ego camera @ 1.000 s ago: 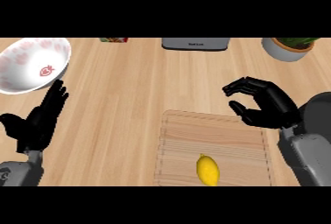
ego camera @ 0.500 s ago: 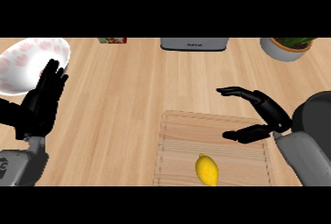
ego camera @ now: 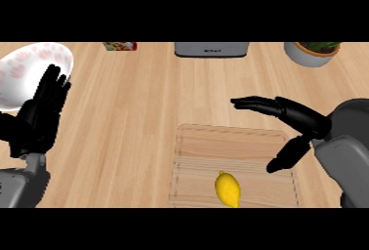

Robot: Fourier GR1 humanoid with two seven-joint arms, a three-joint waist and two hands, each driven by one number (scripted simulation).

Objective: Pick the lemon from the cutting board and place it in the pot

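A yellow lemon [ego camera: 228, 189] lies on the wooden cutting board [ego camera: 238, 151], near its front edge. My right hand [ego camera: 292, 119] hangs above the board's right side with fingers spread and thumb pointing down. It is open and holds nothing, up and to the right of the lemon. My left hand [ego camera: 39, 117] rests open at the left, fingers up, in front of the pale round bowl [ego camera: 29, 68] at the far left.
At the counter's back edge stand a grey appliance [ego camera: 211, 49], a small colourful box [ego camera: 119, 46] and a potted plant [ego camera: 313, 52]. Bare wood lies between the board and the left hand.
My right hand has uncurled and moved down towards the board's right side. The left hand has risen towards the bowl. The lemon has not moved.
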